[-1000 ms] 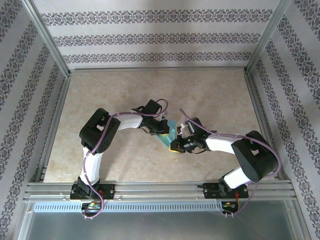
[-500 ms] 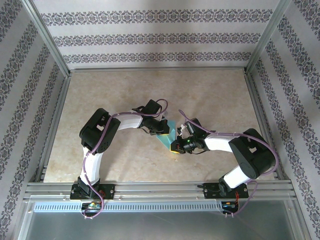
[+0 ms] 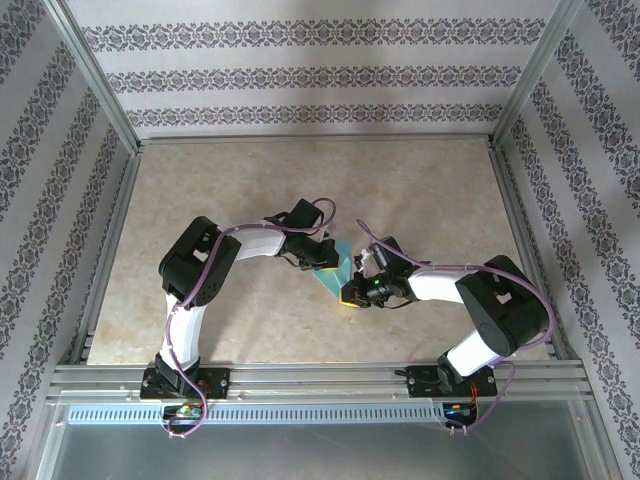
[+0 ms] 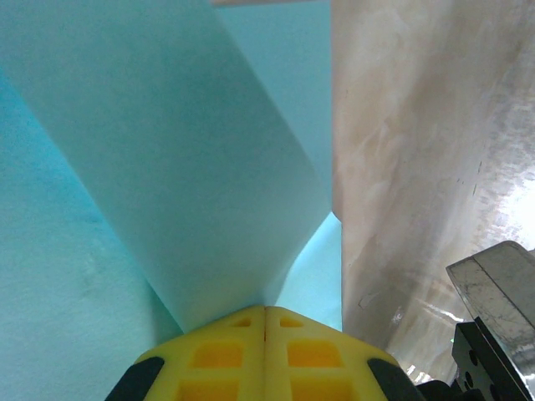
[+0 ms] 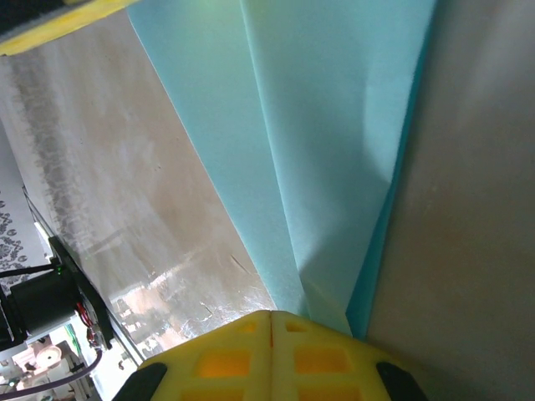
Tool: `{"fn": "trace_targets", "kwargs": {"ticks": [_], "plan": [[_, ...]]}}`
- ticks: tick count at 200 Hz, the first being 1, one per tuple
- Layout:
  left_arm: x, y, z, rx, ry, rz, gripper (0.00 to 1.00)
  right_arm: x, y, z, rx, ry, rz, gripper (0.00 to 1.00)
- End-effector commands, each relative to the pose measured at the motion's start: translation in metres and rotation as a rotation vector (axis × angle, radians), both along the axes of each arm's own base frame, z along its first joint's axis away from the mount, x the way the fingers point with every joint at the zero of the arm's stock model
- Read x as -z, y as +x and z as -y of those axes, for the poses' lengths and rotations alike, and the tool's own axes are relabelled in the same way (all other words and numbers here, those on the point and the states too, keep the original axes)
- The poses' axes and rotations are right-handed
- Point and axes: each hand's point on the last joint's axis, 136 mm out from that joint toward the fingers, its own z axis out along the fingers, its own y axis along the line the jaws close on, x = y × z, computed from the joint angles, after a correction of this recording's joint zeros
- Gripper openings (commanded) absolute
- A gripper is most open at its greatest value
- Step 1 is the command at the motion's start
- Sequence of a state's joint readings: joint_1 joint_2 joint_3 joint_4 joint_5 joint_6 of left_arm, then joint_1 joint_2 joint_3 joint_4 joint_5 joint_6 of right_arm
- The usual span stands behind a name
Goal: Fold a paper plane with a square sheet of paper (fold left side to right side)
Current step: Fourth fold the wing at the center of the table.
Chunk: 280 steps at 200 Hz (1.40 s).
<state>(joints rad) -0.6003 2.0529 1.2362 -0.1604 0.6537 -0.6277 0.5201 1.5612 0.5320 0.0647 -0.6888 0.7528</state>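
Left claw (image 4: 266, 311), with yellow padded tips, is closed tight, and it pinches a raised flap of the thin teal-blue sheet of paper (image 4: 184, 167); the flap gets narrow toward the tips and the rest of the sheet lies flat under it. From above, this claw (image 3: 326, 262) reaches in from the left, at the far left edge of the sheet (image 3: 338, 268). On the right, the right claw (image 5: 272, 314) is also pressed shut, and the folded layers of the paper (image 5: 334, 125) come together exactly at its yellow tips, so it grips the near corner. In the top view it (image 3: 351, 293) is at the near right of the sheet, close to the other claw. The paper rests near the middle of the beige marbled table (image 3: 250, 190), between the two arms.
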Motion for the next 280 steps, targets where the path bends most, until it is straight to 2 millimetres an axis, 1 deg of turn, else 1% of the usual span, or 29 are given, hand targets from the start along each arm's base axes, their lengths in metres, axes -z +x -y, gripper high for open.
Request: {"fn": "trace_targets", "kwargs": {"ticks": [1,59,113,140,182,212,225,232,251,264,280], "plan": [[0.029,-0.008,-0.02,-0.019,0.113,-0.032,0.03,0.009,-0.005,0.002,-0.022,-0.031,0.006,0.0],[0.032,-0.007,-0.022,-0.03,0.122,-0.038,0.02,0.018,-0.014,0.004,-0.032,-0.048,-0.021,0.0],[0.035,-0.007,-0.027,-0.047,0.134,-0.048,0.02,0.028,-0.028,0.012,-0.031,-0.083,-0.048,0.0],[0.038,-0.007,-0.03,-0.056,0.143,-0.055,0.02,0.028,-0.032,0.016,-0.03,-0.095,-0.047,0.0],[0.04,-0.005,-0.033,-0.064,0.151,-0.059,0.02,0.021,-0.039,0.016,-0.049,-0.074,-0.046,0.0],[0.04,-0.005,-0.033,-0.062,0.153,-0.059,0.02,0.017,-0.046,0.02,-0.053,-0.077,-0.046,0.0],[0.04,-0.006,-0.032,-0.06,0.152,-0.058,0.01,0.012,-0.046,0.021,-0.051,-0.071,-0.039,0.0],[0.039,-0.005,-0.032,-0.061,0.148,-0.057,0.01,0.005,-0.044,0.02,-0.048,-0.061,-0.025,0.0],[0.037,-0.005,-0.03,-0.058,0.14,-0.055,0.01,-0.021,-0.033,0.017,-0.038,-0.024,0.033,0.0],[0.036,-0.005,-0.03,-0.06,0.139,-0.053,0.01,-0.04,-0.022,0.016,-0.017,0.01,0.081,0.0],[0.034,-0.004,-0.03,-0.06,0.135,-0.05,0.01,-0.056,-0.009,0.015,0.011,0.05,0.124,0.0]]}}
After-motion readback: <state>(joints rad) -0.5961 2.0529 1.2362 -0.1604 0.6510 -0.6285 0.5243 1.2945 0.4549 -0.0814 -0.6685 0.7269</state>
